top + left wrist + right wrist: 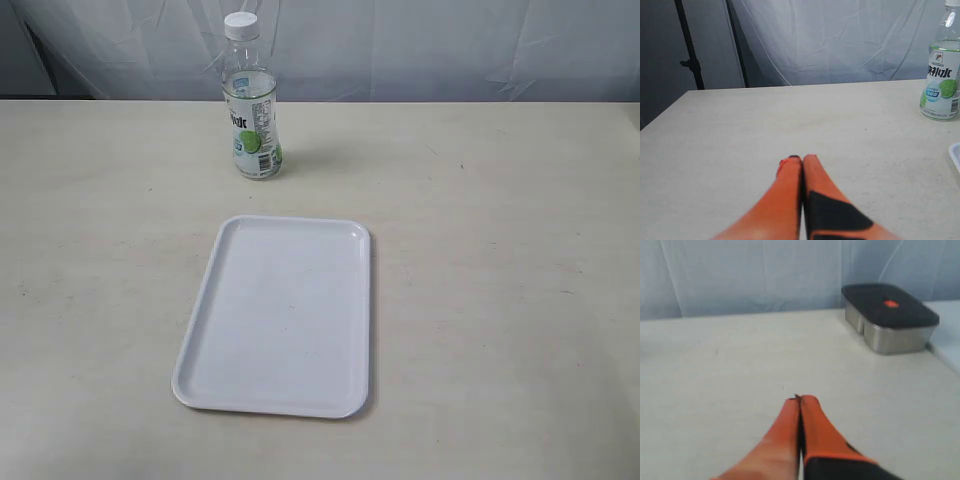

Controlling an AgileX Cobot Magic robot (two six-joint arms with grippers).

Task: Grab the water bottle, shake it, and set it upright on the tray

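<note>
The water bottle (pixel 251 110) stands upright on the table behind the tray, clear with a white cap and a lime label. The left wrist view shows the water bottle (pixel 941 75) far off, well away from the fingertips. The white tray (pixel 278 316) lies flat in the middle of the table with nothing on it; a corner of the tray (pixel 955 152) shows in the left wrist view. My left gripper (pixel 802 158) is shut on nothing above bare table. My right gripper (pixel 800 399) is shut too, holding nothing. Neither gripper appears in the exterior view.
A steel box with a black lid (pixel 888 316) sits near the table's far corner in the right wrist view. A white curtain (pixel 400 45) hangs behind the table. A black stand pole (pixel 689 45) rises past the table edge.
</note>
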